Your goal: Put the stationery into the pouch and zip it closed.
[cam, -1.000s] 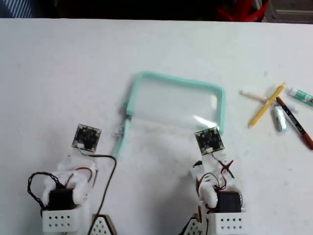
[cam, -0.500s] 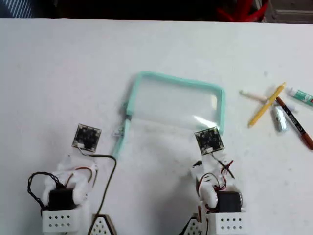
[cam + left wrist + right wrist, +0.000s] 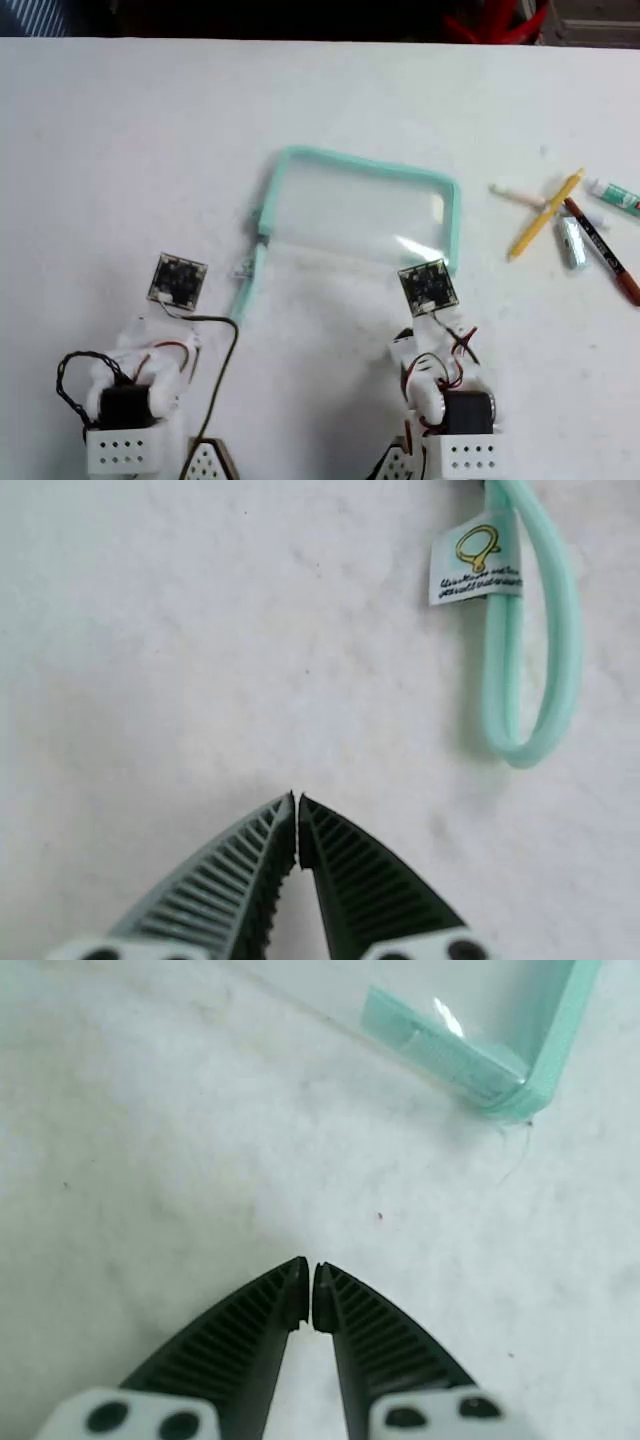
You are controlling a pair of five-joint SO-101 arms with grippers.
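The mint-edged pouch (image 3: 360, 215) lay on the worktop (image 3: 150, 130), the stationery (image 3: 545, 216) clustered close together on the right arm's side. The pouch's white tag (image 3: 477, 562) bore a yellow emblem. Left fingers (image 3: 250, 870) and right fingers (image 3: 250, 1340) were closed, empty.

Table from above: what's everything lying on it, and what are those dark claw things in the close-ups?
pouch: 1, clear with mint-green edging, middle of table
strap: 1, mint-green loop, at the pouch corner nearest the left arm
tag: 1, white, on the strap
yellow pen: 1, right side, crossing the pale stick
pale stick: 1, cream
brown marker: 1, right of the pen
silvery item: 1, between pen and marker
tube: 1, white and green, right edge
table: 1, white
left claw: 1, dark, shut, near strap
right claw: 1, dark, shut, near pouch corner
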